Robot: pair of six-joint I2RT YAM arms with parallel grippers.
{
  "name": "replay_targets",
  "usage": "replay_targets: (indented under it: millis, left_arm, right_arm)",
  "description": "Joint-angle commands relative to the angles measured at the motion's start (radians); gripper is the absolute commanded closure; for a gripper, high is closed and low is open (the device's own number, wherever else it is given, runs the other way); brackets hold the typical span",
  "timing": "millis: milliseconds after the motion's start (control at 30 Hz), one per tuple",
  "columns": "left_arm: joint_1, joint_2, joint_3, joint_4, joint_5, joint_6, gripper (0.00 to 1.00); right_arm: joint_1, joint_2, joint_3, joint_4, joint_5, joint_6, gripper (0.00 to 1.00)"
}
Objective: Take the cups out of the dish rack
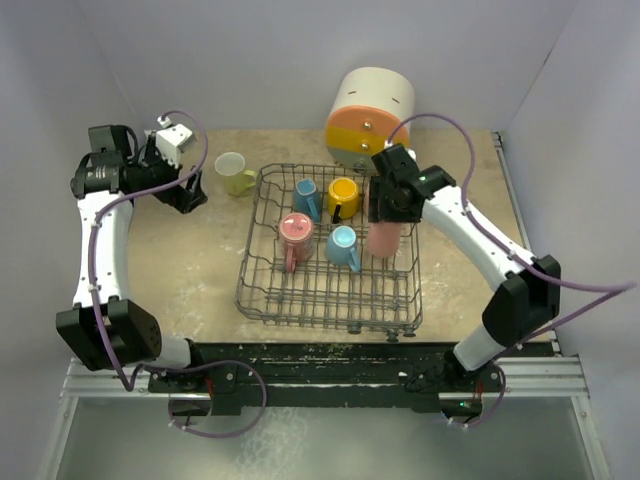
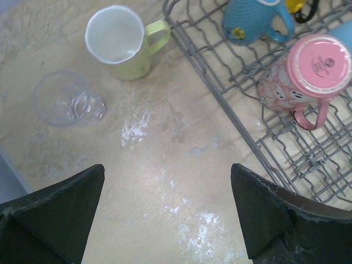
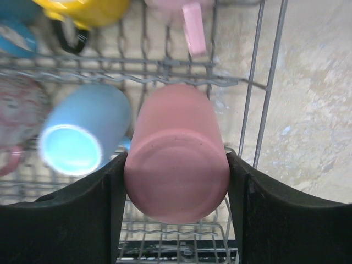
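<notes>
Yellow cup (image 3: 88,10) half beyond the right wrist view's top edge.

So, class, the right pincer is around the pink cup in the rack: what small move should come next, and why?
Probably lift straight up. The right pincer seems pressed against both sides of the upturned pink cup, which sits inside the dish rack beside a light-blue cup, so rising first should clear the wire wall.

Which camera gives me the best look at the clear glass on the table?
The left wrist view: the clear glass sits unobstructed on the table near the lime-yellow mug. In the top view I cannot make it out; the right wrist view misses it.
</notes>
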Motion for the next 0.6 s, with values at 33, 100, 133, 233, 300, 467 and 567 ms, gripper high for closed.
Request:
replay_targets:
  millis: [33,100,133,233,300,467,567]
  left_arm:
    - [-0.002,-0.058,-0.013,-0.074,0.293,0.240,0.01]
    - [-0.002,-0.081,-0.042,-0.132,0.384,0.359,0.00]
    - [-0.003,-0.094,-0.059,-0.144,0.414,0.396,0.00]
    - [-0.024,-0.121,-0.086,-0.147,0.471,0.453,0.01]
    - [-0.057,-0.130,-0.085,-0.144,0.485,0.457,0.01]
    - [-0.104,-0.180,-0.116,-0.058,0.552,0.404,0.01]
    - [-0.105,-0.203,-0.125,-0.007,0.581,0.339,0.01]
  right_arm:
    - [0.011,-0.124,0.221,-0.061,-0.048,0.002,0.81]
    - [0.019,-0.138,0.288,-0.075,-0.121,0.014,0.81]
    - [0.024,-0.139,0.321,-0.080,-0.162,0.024,0.81]
    - [0.039,-0.143,0.396,-0.070,-0.298,0.056,0.81]
    - [0.044,-0.149,0.406,-0.029,-0.409,0.091,0.81]
    - [0.051,-0.190,0.259,0.297,-0.795,0.274,0.81]
    - [0.053,-0.217,0.118,0.599,-0.984,0.452,0.81]
